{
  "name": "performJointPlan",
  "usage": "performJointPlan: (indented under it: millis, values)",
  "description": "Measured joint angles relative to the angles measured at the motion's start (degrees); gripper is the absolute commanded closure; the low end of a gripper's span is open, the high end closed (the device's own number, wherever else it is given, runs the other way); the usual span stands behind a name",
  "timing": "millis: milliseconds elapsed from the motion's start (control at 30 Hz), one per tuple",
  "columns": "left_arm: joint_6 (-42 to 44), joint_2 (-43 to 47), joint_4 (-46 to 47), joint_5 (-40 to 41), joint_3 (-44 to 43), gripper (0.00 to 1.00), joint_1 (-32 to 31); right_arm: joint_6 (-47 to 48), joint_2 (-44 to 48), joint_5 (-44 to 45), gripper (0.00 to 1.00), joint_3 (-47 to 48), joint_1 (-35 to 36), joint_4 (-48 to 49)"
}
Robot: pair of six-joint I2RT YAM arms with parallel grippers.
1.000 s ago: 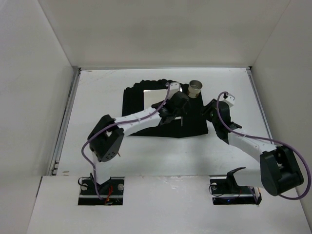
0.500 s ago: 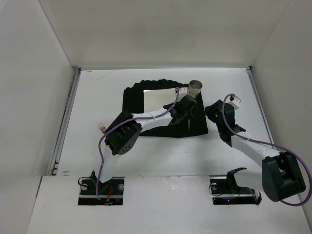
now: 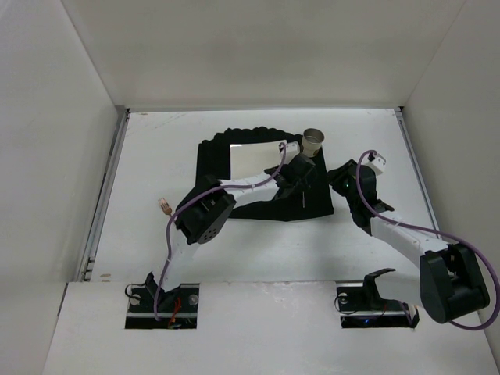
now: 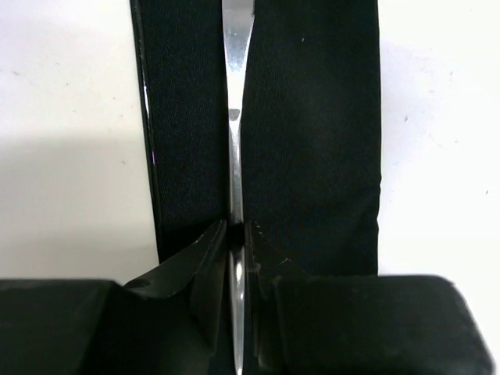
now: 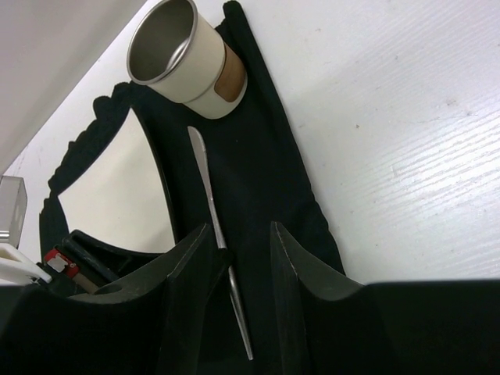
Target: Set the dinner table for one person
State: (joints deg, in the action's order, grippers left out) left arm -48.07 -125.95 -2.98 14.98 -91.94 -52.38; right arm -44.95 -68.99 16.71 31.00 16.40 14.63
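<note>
From where I stand, the dinner table (image 3: 156,156) fills the whole floor of the white-walled bay, with a black cloth mat (image 3: 211,164) spread at its middle. A square white plate (image 3: 254,156) lies on the mat, and a cup (image 3: 313,141) stands upright at the mat's far right corner. The left claw (image 4: 236,230) reaches across to the bare strip of mat right of the plate, its fingers pinched tight on a slim silver knife (image 4: 234,117) that runs lengthwise along that strip toward the cup. The right claw (image 5: 240,230) hangs just past the mat's right edge, fingers parted and holding nothing.
</note>
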Motion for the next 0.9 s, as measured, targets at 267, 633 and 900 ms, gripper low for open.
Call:
performJointPlan:
  millis: [267, 633, 900]
  values:
    - [-1.31, 0.04, 0.72, 0.24, 0.44, 0.73, 0.07, -0.31, 0.0, -0.11, 0.58, -0.02, -0.22, 0.0]
    - [1.57, 23.15, 4.02, 0.46, 18.45, 0.68, -0.48, -0.52, 0.02, -0.24, 0.85, -1.18, -0.26, 1.27]
    - [0.74, 56.35, -5.53, 9.05, 42.58, 0.64, 15.21, -0.74, 0.68, -0.7, 0.87, -1.29, -0.26, 2.16]
